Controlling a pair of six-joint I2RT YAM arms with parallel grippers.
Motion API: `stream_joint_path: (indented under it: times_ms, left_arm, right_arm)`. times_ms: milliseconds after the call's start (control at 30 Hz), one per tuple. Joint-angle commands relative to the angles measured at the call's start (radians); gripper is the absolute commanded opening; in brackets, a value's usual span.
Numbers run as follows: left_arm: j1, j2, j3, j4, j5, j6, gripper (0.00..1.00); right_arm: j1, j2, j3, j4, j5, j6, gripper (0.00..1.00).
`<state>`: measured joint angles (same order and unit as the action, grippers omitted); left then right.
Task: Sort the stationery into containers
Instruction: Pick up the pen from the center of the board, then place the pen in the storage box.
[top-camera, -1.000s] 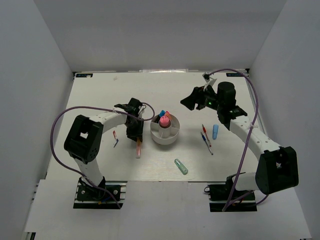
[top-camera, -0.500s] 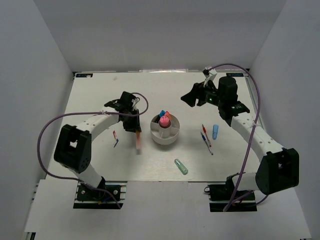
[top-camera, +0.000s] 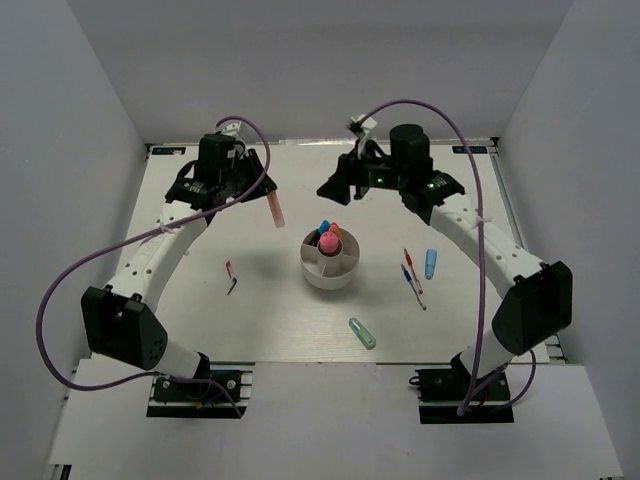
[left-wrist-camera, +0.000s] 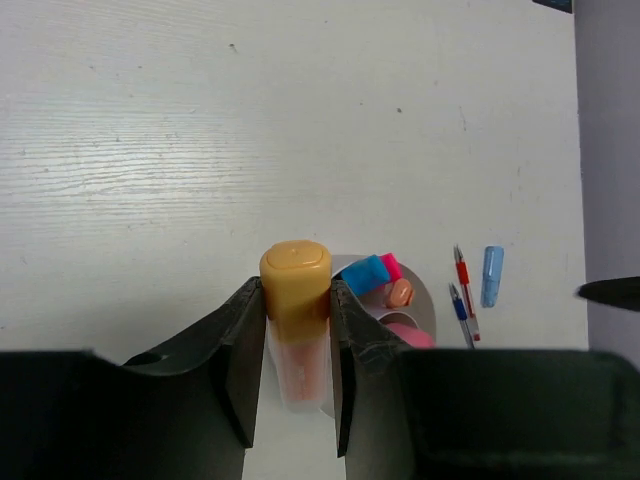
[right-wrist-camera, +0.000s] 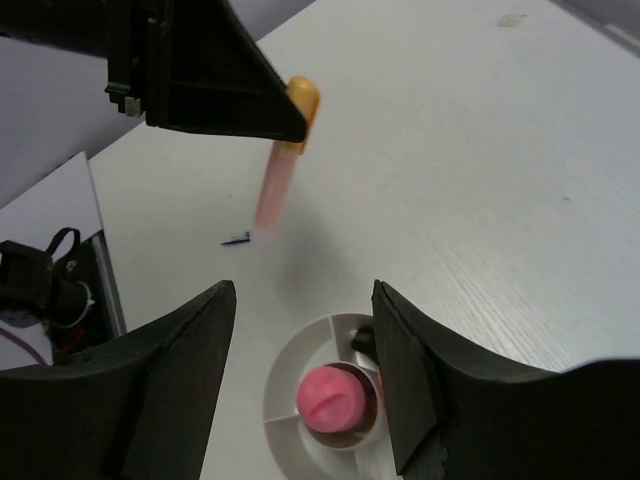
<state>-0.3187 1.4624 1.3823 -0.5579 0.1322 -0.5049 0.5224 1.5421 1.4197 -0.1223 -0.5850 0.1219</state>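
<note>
1. Left gripper (left-wrist-camera: 296, 335), my working tool: clamped on the orange highlighter (left-wrist-camera: 295, 285) by its cap, body hanging down. I hold it above the table (top-camera: 200, 320), left of and behind the white cup (top-camera: 309, 268).
2. Two small pens (top-camera: 231, 277), one red and one blue: loose on the table, left of the cup, unsorted.
3. White cup: the pink highlighter (top-camera: 327, 241) stands in the central well. The rear compartment holds a blue-capped piece (top-camera: 323, 226) and at least one more. The front compartments look bare.
4. Right gripper (top-camera: 333, 187): fingers apart, nothing between them, hovering behind the cup.
5. Mint-green highlighter (top-camera: 362, 333): on the table, nearer me than the cup and to its right.
6. Thin red and blue pens (top-camera: 412, 279) and the pale blue highlighter (top-camera: 430, 263): side by side, right of the cup.
7. Step in hand, as I judge it: handing the orange highlighter to the right gripper. The next move calls for bringing it between the right gripper's fingers, letting them close on it and then parting my left fingers.
</note>
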Motion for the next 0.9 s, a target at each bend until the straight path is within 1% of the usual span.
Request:
stream_joint_path:
  times_ms: [0, 33, 133, 233, 433, 600, 700, 733, 767, 867]
  left_arm:
    - [0.001, -0.05, 0.014, 0.007, 0.056, -0.007, 0.06]
    - [0.001, -0.057, 0.011, 0.01, 0.067, -0.014, 0.06]
    - [0.001, -0.069, 0.003, 0.032, 0.104, -0.04, 0.05]
    - [0.001, -0.07, 0.017, 0.035, 0.116, -0.043, 0.05]
    - [-0.008, -0.077, 0.014, 0.049, 0.155, -0.057, 0.05]
    - [-0.008, -0.091, -0.008, 0.053, 0.167, -0.061, 0.05]
    - [-0.017, -0.094, -0.015, 0.056, 0.176, -0.058, 0.05]
    - [-0.017, -0.096, -0.019, 0.059, 0.184, -0.057, 0.05]
    - [-0.017, -0.093, -0.017, 0.058, 0.185, -0.054, 0.05]
    - [-0.017, -0.093, -0.015, 0.055, 0.185, -0.043, 0.05]
  right_arm:
    - [0.057, 0.026, 0.055, 0.001, -0.015, 0.018, 0.62]
    - [0.094, 0.038, 0.047, 0.028, -0.003, 0.033, 0.62]
    - [0.143, 0.073, 0.038, 0.05, 0.02, 0.09, 0.63]
    - [0.171, 0.101, 0.047, 0.061, 0.046, 0.127, 0.64]
    - [0.179, 0.171, 0.108, 0.056, 0.08, 0.196, 0.66]
    - [0.172, 0.2, 0.13, 0.07, 0.07, 0.243, 0.61]
    - [0.174, 0.222, 0.151, 0.072, 0.067, 0.245, 0.52]
    - [0.176, 0.225, 0.162, 0.07, 0.067, 0.246, 0.51]
    - [0.174, 0.236, 0.166, 0.069, 0.065, 0.246, 0.46]
    - [0.176, 0.248, 0.186, 0.069, 0.057, 0.246, 0.4]
